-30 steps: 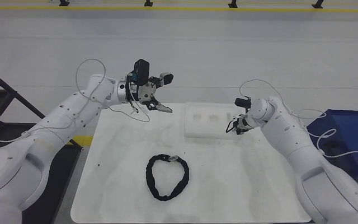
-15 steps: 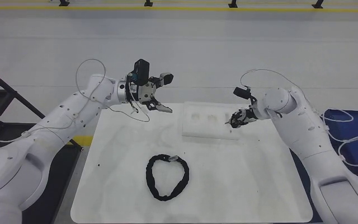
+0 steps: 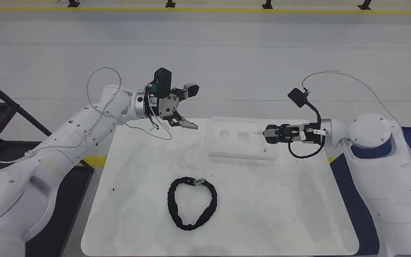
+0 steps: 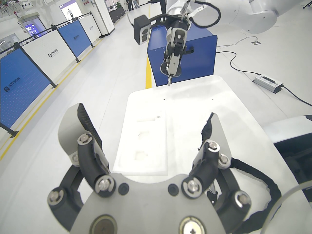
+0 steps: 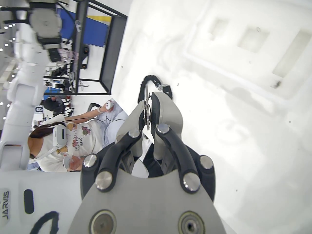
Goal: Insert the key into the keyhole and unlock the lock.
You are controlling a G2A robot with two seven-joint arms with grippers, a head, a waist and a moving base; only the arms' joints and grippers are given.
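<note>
The lock (image 3: 192, 203) is a black cable loop lying on the white table (image 3: 276, 212) near its front middle, with its metal end on the far side. My right gripper (image 3: 267, 133) hovers over the right end of the foam tray (image 3: 237, 151), shut on the key (image 3: 261, 133). In the right wrist view the key (image 5: 147, 113) sits pinched between the fingers (image 5: 165, 113), and the lock (image 5: 156, 83) shows beyond their tips. My left gripper (image 3: 184, 106) hangs open at the table's far left corner, holding nothing. From the left wrist, the right gripper (image 4: 170, 70) is seen holding the key.
The white foam tray (image 4: 143, 147) with three shallow recesses lies at the back middle of the table. A blue cabinet (image 4: 202, 54) stands just past the table's right side. A black frame (image 3: 19, 115) stands off the left edge.
The right arm has swung its elbow out to the right and turned its gripper level, still holding the key over the tray's right end. The left arm has kept still.
</note>
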